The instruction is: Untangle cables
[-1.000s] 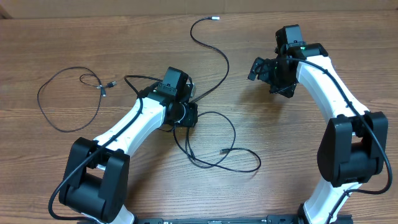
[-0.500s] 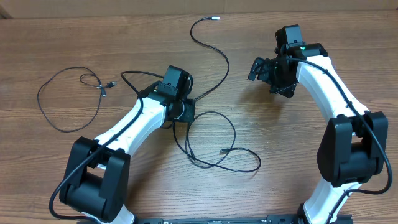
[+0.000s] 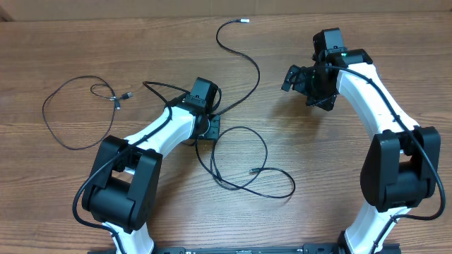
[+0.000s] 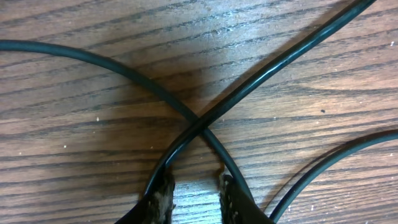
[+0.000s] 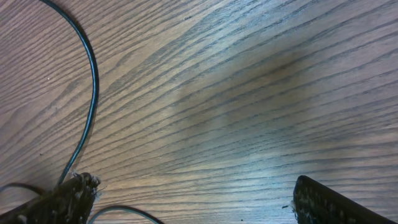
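Note:
Two thin black cables lie on the wooden table. The long cable (image 3: pixel 257 73) runs from a silvery tip (image 3: pixel 244 21) down under my left gripper (image 3: pixel 210 128) into loose loops (image 3: pixel 267 152), with a small plug end (image 3: pixel 253 171) inside them. The short cable (image 3: pixel 44 113) forms a loop at the far left. In the left wrist view two strands cross (image 4: pixel 198 121) just ahead of my left gripper (image 4: pixel 194 193). Its jaws stand a little apart with bare wood between them. My right gripper (image 3: pixel 305 88) hovers wide open over bare wood, holding nothing (image 5: pixel 193 199); a strand (image 5: pixel 92 81) curves past its left finger.
The short cable's two plug ends (image 3: pixel 121 99) lie close together, well left of my left arm. A third strand (image 4: pixel 329 162) passes to the right of the left fingers. The table's far edge (image 3: pixel 141 17) runs along the top.
My left arm has swung, its elbow and base link moving right, and the gripper has shifted slightly left over the strands. The cable by it moved a little. The right arm has not moved.

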### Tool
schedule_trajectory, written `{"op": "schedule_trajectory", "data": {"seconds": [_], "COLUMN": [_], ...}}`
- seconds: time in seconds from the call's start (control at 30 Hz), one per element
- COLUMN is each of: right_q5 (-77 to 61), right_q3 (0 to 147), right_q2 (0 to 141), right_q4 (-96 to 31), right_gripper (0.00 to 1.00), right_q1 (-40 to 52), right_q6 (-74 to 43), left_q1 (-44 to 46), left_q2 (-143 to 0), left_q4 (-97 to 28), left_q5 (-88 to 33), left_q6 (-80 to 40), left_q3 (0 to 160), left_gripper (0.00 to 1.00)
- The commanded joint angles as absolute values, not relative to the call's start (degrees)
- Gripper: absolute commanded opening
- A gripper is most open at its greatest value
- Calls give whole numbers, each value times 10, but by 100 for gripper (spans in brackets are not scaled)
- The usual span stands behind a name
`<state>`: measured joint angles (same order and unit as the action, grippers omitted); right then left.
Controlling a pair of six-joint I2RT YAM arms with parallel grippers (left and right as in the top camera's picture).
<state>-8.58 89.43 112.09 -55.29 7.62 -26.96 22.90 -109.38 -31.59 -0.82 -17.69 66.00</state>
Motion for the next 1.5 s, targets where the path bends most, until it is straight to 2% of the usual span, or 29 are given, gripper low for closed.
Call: {"op": "schedule_trajectory", "data": {"seconds": [0.0, 0.03, 0.13, 0.3, 0.37, 0.6, 0.67, 0.77, 0.83, 0.93, 1.3, 1.47], "right_q5": [-84, -84, -84, -84, -84, -84, -84, -84, -84, -84, -84, -84], "right_q3": [893, 893, 893, 893, 893, 893, 893, 893, 893, 893, 893, 893], "right_q2": [1119, 1119, 1119, 1119, 1119, 1119, 1119, 1119, 1119, 1119, 1119, 1119], "right_q4": [-551, -551, -551, -551, -551, -551, -551, -551, -551, -551, -551, -551], "right_gripper": [100, 100, 100, 100, 100, 100, 100, 100, 100, 100, 100, 100], "right_q1": [77, 77, 77, 77, 77, 77, 77, 77, 77, 77, 77, 77], "right_q6": [-270, -270, -270, -270, -270, -270, -270, -270, -269, -270, -270, -270], "left_q1": [227, 226, 225, 225, 225, 225, 225, 225, 225, 225, 225, 225], "left_q2": [-1124, -1124, -1124, -1124, -1124, -1125, -1125, -1125, -1125, -1125, -1125, -1125], "left_q4": [-320, -317, -374, -478, -504, -484, -464, -408, -362, -324, -321, -325], "left_q5": [-11, -11, -11, -9, 5, 66, 66, 66, 66, 64, 29, 29], "left_q6": [-185, -184, -177, -128, -111, -111, -111, -111, -104, -103, -103, -103], "left_q3": [648, 649, 691, 804, 839, 806, 778, 726, 700, 682, 681, 681], "left_gripper": [27, 32, 17, 15, 4, 4, 7, 29, 39, 28, 32, 29]}}
